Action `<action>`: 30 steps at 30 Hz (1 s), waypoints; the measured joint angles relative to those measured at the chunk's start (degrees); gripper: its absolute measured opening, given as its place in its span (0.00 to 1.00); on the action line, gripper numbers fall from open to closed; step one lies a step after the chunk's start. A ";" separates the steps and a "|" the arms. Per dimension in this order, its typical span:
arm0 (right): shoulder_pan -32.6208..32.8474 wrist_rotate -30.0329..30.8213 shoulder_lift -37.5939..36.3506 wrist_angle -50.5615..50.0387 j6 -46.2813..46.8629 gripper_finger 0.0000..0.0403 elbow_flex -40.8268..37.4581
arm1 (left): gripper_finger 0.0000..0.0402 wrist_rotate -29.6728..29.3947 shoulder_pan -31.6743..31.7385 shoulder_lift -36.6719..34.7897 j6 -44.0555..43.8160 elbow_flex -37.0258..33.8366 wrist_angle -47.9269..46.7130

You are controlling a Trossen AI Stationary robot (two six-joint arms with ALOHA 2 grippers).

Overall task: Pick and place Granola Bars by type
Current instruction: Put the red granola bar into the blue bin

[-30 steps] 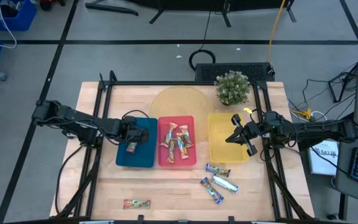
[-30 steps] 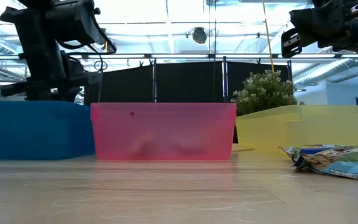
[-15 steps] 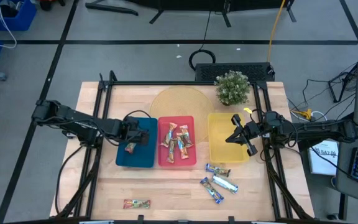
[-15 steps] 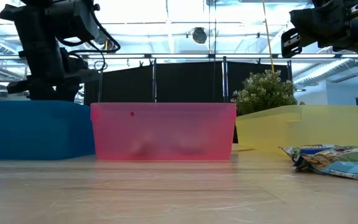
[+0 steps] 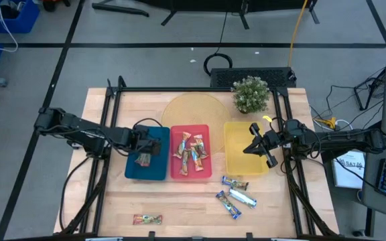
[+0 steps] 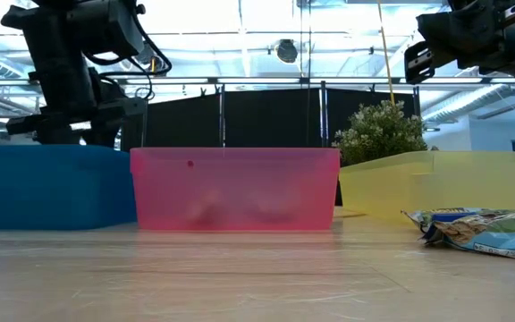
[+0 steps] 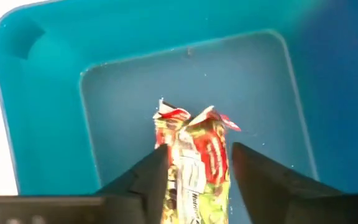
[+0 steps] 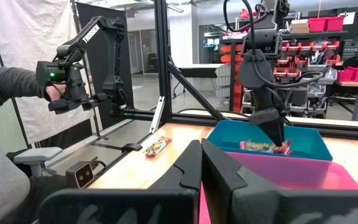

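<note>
**Q:** Tool status, left arm?

**A:** Left tool (image 7: pixel 194 165): poised over the blue tray (image 5: pixel 130 167), fingers opening to release one red-green bar (image 7: pixel 194 155), which is close to the tray floor (whether its tip touches, I cannot tell).

**Q:** Right arm?

**A:** Right tool (image 5: pixel 257 148): waiting over the yellow tray (image 5: pixel 236 130), fingers pressed together, nothing between them.

**Q:** Stock of Granola Bars?

**A:** Item one, orange-gold bars (image 5: pixel 190 150), a heap in the red tray (image 5: pixel 177 175). Item two, blue-silver bars (image 5: pixel 236 195), loose on the tabletop (image 5: pixel 179 207) in front of the yellow tray. Item three, a second red-green bar (image 5: pixel 147 219), alone near the tabletop's front edge, well apart from the trays.

**Q:** Handling notes?

**A:** Likely light, with slick, crinkly foil over a firmer core. The wrapper's crimped ends would probably slip or tear, so a pinch across the middle of the short width seems best. A flat-lying bar leaves little to get under; fingers should straddle its long sides.

**Q:** Progress?

**A:** By my reading, orange-gold is sorted; red-green is underway; blue-silver awaits the yellow tray.
</note>
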 joint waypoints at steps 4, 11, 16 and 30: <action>0.00 -0.07 0.00 0.00 -0.01 0.00 0.00 | 0.61 0.72 0.92 0.00 1.51 0.00 0.00; 0.00 -0.07 0.01 0.00 -0.01 0.00 0.00 | 0.72 4.76 2.71 -3.48 13.13 6.48 -1.34; 0.00 -0.04 0.00 0.00 -0.90 0.00 0.00 | 0.67 4.94 -0.98 -6.43 24.12 18.43 -4.22; 0.00 -0.10 0.01 -1.81 0.26 0.00 0.00 | 0.43 0.33 -30.68 2.81 32.07 27.02 4.40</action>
